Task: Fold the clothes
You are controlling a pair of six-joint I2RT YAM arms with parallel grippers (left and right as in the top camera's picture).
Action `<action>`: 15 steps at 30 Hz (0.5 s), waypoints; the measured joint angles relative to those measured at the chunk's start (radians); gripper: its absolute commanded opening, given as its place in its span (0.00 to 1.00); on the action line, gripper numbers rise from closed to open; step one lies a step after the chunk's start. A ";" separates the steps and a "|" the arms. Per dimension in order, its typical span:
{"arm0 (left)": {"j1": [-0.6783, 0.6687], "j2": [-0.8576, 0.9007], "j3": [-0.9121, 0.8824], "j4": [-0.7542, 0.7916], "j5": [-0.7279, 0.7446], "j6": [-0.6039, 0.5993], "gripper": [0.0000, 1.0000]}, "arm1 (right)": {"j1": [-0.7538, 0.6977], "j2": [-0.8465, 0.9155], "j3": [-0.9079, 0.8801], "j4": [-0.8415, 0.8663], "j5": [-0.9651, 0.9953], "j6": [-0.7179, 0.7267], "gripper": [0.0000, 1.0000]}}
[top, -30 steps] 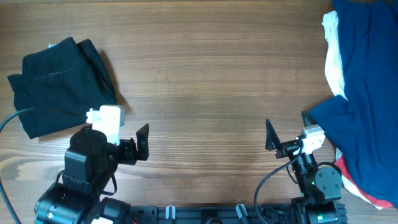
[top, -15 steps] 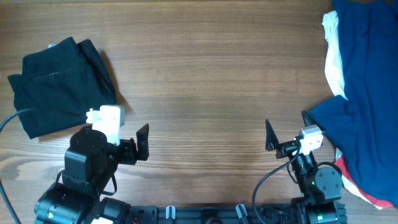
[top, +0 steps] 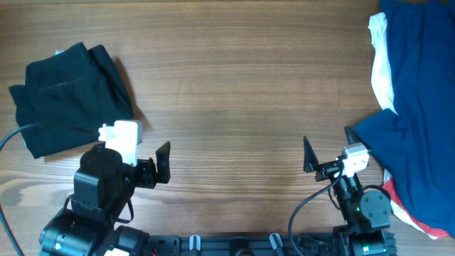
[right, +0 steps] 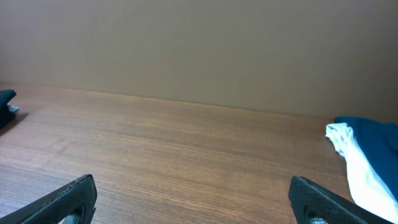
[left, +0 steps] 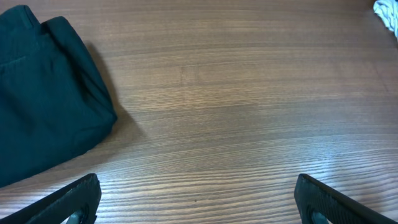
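The clothes, a pair of black shorts (top: 67,99), lie in a compact, layered bundle at the far left of the wooden table. The left wrist view has them at its upper left (left: 43,93), and only a dark edge (right: 5,99) shows in the right wrist view. My left gripper (top: 136,149) (left: 198,185) hovers just right of and nearer than the shorts, open, with bare wood between its fingers. My right gripper (top: 328,146) (right: 193,185) stands open near the front right, far from the shorts and holding nothing.
A pile of dark blue and white garments (top: 419,107) (right: 367,149) covers the right edge of the table, close to the right gripper. A white corner (left: 388,12) of it shows in the left wrist view. Both arm bases stand along the front edge.
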 measured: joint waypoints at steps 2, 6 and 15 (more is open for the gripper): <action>0.000 0.000 0.000 0.000 0.000 0.000 1.00 | 0.000 0.000 0.000 0.000 0.000 0.000 1.00; 0.003 -0.006 0.000 -0.003 0.000 0.000 1.00 | 0.000 0.000 0.000 0.000 0.000 0.000 1.00; 0.169 -0.165 -0.079 -0.027 0.005 -0.001 1.00 | 0.000 0.000 0.000 0.000 0.000 0.000 1.00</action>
